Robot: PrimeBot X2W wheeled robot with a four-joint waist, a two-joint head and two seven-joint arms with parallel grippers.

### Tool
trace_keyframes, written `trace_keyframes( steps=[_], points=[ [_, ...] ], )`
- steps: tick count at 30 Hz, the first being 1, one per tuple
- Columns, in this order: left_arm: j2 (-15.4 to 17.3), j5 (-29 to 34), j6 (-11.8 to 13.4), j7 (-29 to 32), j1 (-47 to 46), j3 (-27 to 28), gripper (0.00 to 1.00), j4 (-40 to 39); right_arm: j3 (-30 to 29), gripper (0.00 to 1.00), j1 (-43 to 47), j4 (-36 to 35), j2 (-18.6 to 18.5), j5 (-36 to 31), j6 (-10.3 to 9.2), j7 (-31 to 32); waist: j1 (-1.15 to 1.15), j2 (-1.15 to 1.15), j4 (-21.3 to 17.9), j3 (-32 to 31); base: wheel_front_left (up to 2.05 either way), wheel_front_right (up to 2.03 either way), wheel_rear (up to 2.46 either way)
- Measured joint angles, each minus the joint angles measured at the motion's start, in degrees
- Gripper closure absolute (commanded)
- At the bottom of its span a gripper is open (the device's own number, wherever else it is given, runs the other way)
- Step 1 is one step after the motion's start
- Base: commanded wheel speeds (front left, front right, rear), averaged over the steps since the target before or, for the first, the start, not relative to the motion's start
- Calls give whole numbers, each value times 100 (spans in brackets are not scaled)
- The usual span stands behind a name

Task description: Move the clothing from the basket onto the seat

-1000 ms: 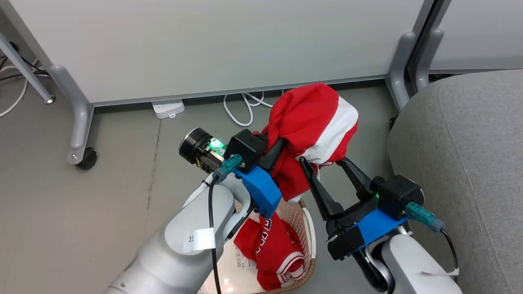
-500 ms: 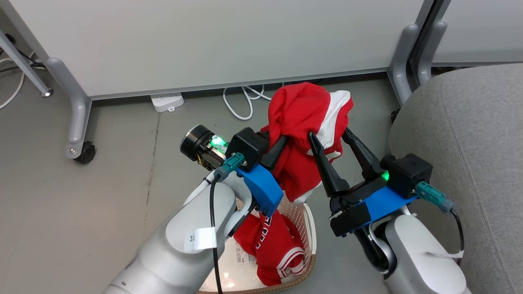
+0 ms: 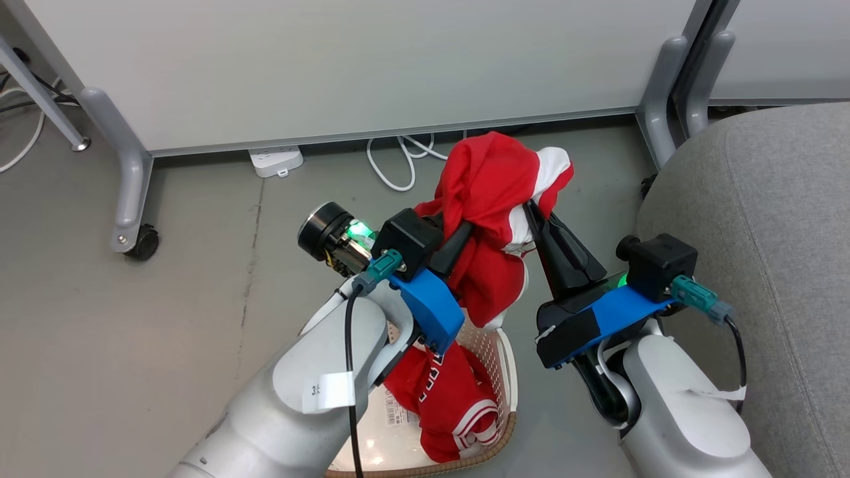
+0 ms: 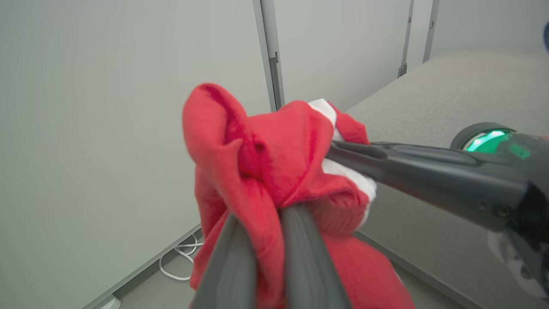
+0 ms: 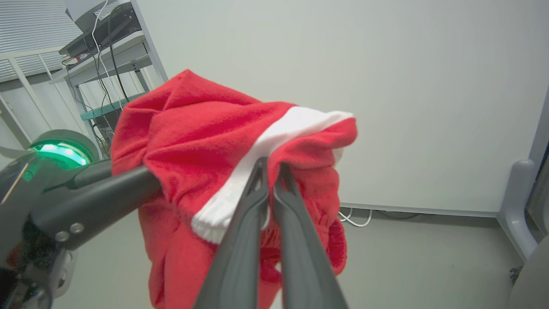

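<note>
Right gripper (image 3: 530, 208): a second ago its fingers were spread wide just under the cloth, now they are pressed together, pinching the white band of the red-and-white garment (image 3: 490, 178). The right wrist view confirms it: right gripper (image 5: 270, 166) tips nipped on the white stripe, red folds either side.

Left gripper (image 3: 463, 234): no change, still clamped on a red fold on the garment's left side. In the left wrist view a wad of red fabric sits between the fingers (image 4: 233, 253), and the right gripper (image 4: 333, 148) comes in from the right into the same bundle.

Garment: was a wider bulge with the white panel spread across its right side, now bunched narrower between the two grips. It hangs in the air, with the top above both sets of tips and the tail drooping between the arms to just above the basket (image 3: 507, 372). It is clear of the seat (image 3: 764, 212), which lies to the right of the right arm.

A second red garment (image 3: 458, 405), with white lettering and striped trim, lies inside the basket on the floor, partly behind the left forearm.

Behind are a pale partition panel (image 3: 365, 66) on castered legs, a white power strip (image 3: 275, 161) and a white cable (image 3: 392, 174) at its foot. The head view has shifted a little, so those aren't moves.
</note>
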Motion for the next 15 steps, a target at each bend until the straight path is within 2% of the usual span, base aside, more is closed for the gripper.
trace_keyframes(
  steps=[15],
  points=[
    [-1,-25,-5,0,0,-21,100,5,59,100,-8,-36,4,90,1,0,0,0,-12,-17,0,0,0]
  ],
)
